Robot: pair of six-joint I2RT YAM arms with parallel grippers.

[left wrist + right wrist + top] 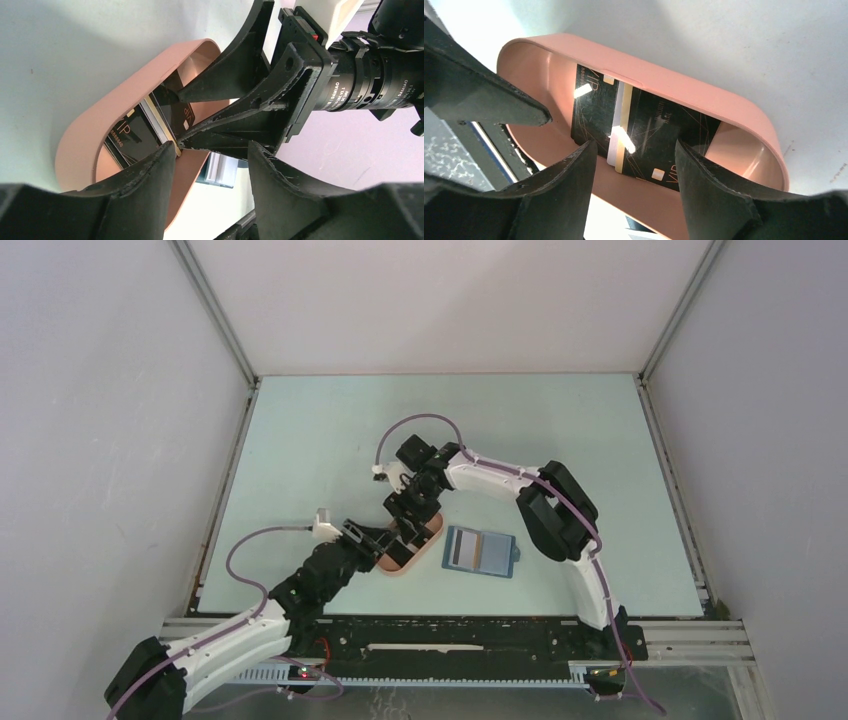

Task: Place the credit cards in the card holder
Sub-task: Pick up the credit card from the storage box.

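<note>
Black credit cards [644,127] with gold VIP print lie overlapped in a pink oval tray [704,92], with a pale card edge showing between them. They also show in the left wrist view as dark cards [135,135]. My right gripper [634,146] is open with its fingertips inside the tray, with nothing between its fingers. My left gripper [212,150] is open too, one fingertip [165,152] at the tray's rim by a card edge. The blue card holder [480,551] lies open just right of the tray [405,552], with a tan striped card on its left half.
Both grippers crowd the same tray, the left gripper [385,540] from the near left and the right gripper [415,515] from behind. In the left wrist view the right gripper's fingers [225,85] reach into the tray. Grey walls close in the pale green table [330,440].
</note>
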